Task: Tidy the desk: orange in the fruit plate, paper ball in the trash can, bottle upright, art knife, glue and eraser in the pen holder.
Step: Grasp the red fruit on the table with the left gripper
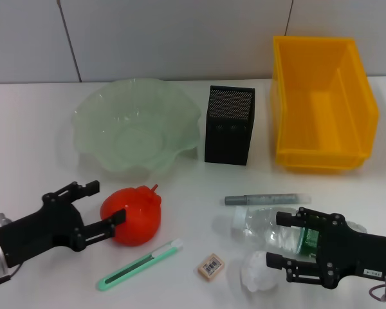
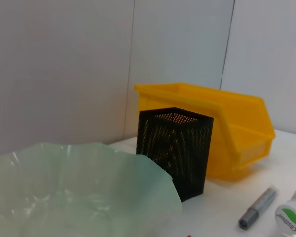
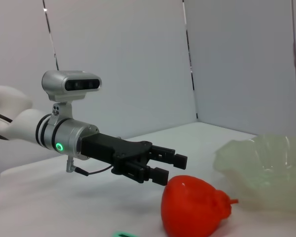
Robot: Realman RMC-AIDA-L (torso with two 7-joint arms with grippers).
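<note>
Fingers on my left gripper (image 1: 101,208) are spread wide, one above and one at the near side of the orange (image 1: 132,214), which sits on the white desk (image 1: 32,135) in front of the green glass fruit plate (image 1: 136,125). From the right wrist view I see the left gripper (image 3: 171,168) just beside the orange (image 3: 195,206), its tips close to the fruit but not pinching it.

My right gripper (image 1: 280,238) hovers low at the near right, fingers spread around the clear plastic bottle (image 1: 265,225), which lies on its side with its white cap toward the orange. I cannot tell whether the fingers touch it. Just in front of the bottle lies the crumpled white paper ball (image 1: 257,271).

Beyond the bottle rests the grey glue stick (image 1: 265,198). Near the front edge I see the green art knife (image 1: 139,263) and beside it the small eraser (image 1: 210,266). Farther back stand the black mesh pen holder (image 1: 229,125) and the yellow bin (image 1: 321,103) that serves as trash can.
</note>
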